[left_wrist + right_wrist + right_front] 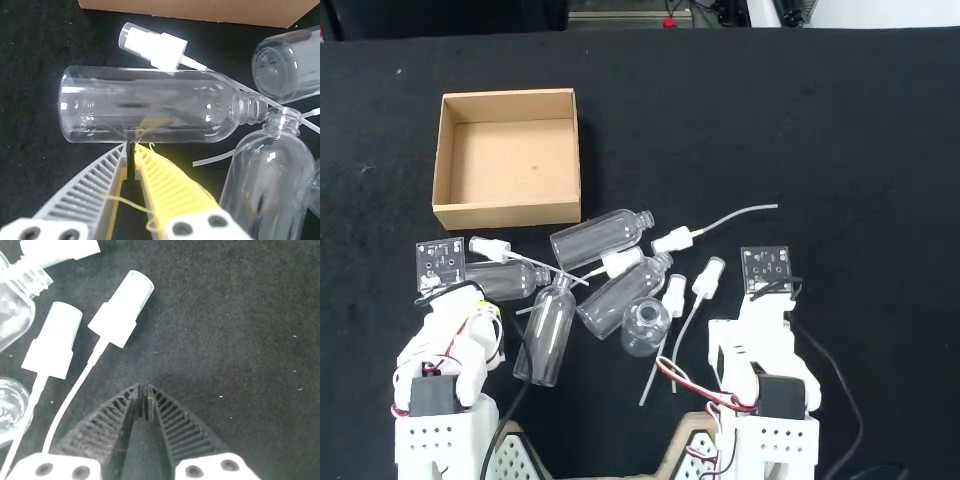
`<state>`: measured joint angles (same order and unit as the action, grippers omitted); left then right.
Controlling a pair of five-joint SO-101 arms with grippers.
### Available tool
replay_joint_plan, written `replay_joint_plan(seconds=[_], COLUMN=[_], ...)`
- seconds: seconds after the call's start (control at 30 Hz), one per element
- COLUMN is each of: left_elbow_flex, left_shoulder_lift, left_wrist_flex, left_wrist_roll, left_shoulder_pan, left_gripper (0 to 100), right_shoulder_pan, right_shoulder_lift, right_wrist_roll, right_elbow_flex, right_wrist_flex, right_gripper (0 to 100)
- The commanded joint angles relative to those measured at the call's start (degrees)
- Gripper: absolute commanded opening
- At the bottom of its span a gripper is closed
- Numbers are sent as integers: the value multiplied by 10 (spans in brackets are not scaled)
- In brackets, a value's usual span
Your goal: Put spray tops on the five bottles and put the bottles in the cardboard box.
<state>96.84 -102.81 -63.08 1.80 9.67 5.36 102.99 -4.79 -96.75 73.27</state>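
no step looked begun yet: the five clear plastic bottles (pixel 600 235) sat uncapped in a cluster just beside the empty brown cardboard box (pixel 506 213), with the white spray tops (pixel 708 277) and their thin tubes loose among them. the left gripper (pixel 132 145) and the right gripper (pixel 144 387) were both pinched closed on nothing. the next move probably called for one to open over a top, the other over a bottle.

The open-topped cardboard box (pixel 507 214) sits far left on the counter (pixel 820 130). Nearer, clear uncapped bottles cluster: the far bottle (pixel 600 235), left bottle (pixel 505 281), near bottle (pixel 548 335) and middle bottle (pixel 618 292) lie on their sides, and the fifth bottle (pixel 645 322) stands upright. White spray tops with thin tubes lie loose: one top (pixel 490 246) beside the left bottle, another top (pixel 621 263) against the middle bottle, and three tops (pixel 675 239) (pixel 675 294) (pixel 709 276) to the right.
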Motion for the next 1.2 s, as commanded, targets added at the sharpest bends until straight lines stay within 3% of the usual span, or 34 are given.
replay_joint_plan(seconds=[0.0,1.17], left_elbow_flex=[6,6], left_shoulder_lift=[0,1], left_wrist_flex=[3,-3], left_wrist_roll=[-6,-6], left_shoulder_pan=[-5,7], left_gripper=[30,30], right_shoulder_pan=[-4,-3], right_shoulder_lift=[31,31], right_wrist_roll=[0,0], right_elbow_flex=[1,1], right_wrist_flex=[4,4], right_gripper=[11,11])
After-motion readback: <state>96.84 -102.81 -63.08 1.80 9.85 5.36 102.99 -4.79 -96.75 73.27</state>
